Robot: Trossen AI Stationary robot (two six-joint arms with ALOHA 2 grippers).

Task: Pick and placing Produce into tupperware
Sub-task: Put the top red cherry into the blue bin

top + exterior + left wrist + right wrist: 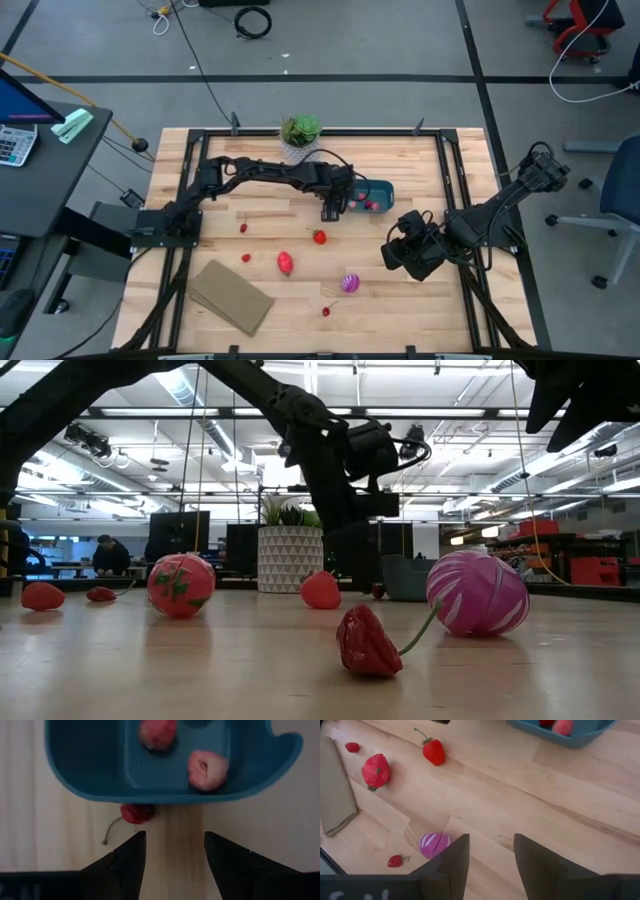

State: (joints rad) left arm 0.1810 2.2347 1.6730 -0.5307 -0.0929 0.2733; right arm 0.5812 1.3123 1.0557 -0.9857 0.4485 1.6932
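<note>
I see the left gripper (170, 852) over the table beside the teal tub (90, 775), fingers apart, holding nothing; a small cherry (137, 812) lies against the tub wall, two pink pieces (207, 769) inside. Right gripper (487, 855) waits open and empty near the striped purple ball (434, 843). No readable writing anywhere

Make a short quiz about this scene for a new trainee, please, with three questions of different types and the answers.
1. True or false: the left gripper is open and empty.
2. How many produce pieces lie inside the tupperware in the left wrist view?
3. Which piece lies nearest the right gripper? A) large red fruit B) purple-striped piece C) strawberry

Key: 1 true; 2 two; 3 B.
</note>
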